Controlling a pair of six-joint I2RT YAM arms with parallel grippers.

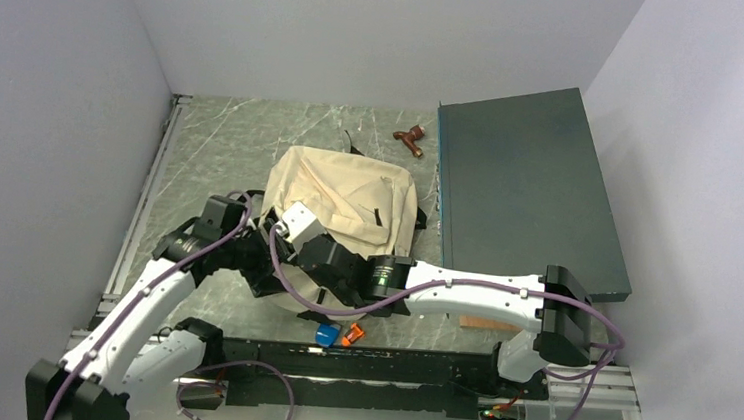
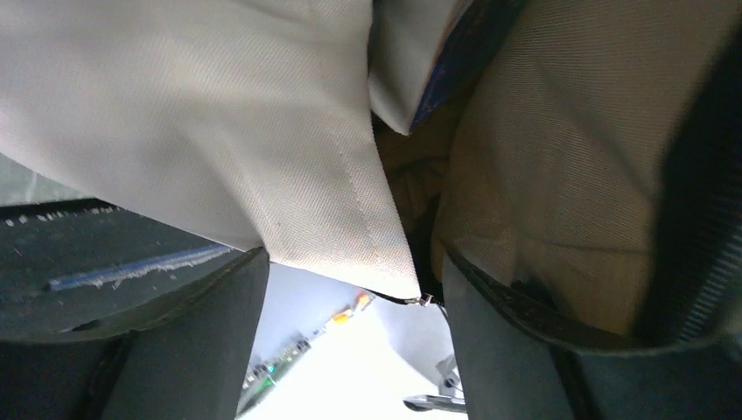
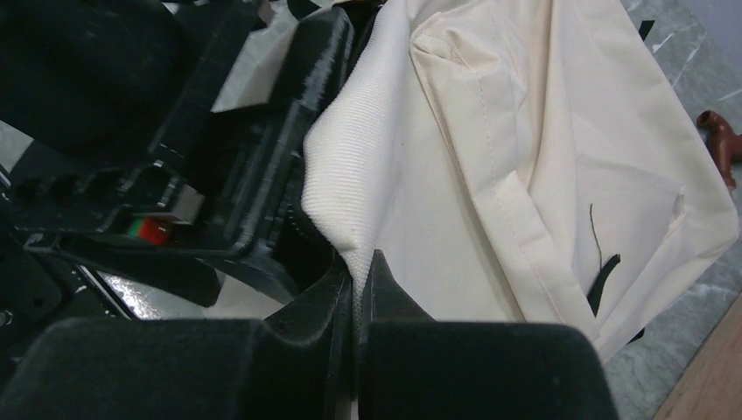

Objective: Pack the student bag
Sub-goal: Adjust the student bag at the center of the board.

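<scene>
The student bag (image 1: 349, 200) is a cream canvas backpack lying in the middle of the table. Both grippers meet at its near left edge. My right gripper (image 3: 357, 278) is shut on a raised fold of the bag's cream fabric (image 3: 341, 192); in the top view it (image 1: 293, 232) sits over the bag's near corner. My left gripper (image 2: 350, 350) is open, its dark fingers (image 2: 201, 350) wide apart. A stitched corner of the bag (image 2: 306, 175) hangs loose between them, unclamped. Behind that corner the bag gapes, showing a white thing with a blue edge (image 2: 437, 79).
A big dark teal flat box (image 1: 525, 192) lies right of the bag. A small brown object (image 1: 412, 139) sits beyond the bag. Small blue (image 1: 327, 335) and orange (image 1: 353, 334) items lie by the near rail. Grey walls stand on three sides.
</scene>
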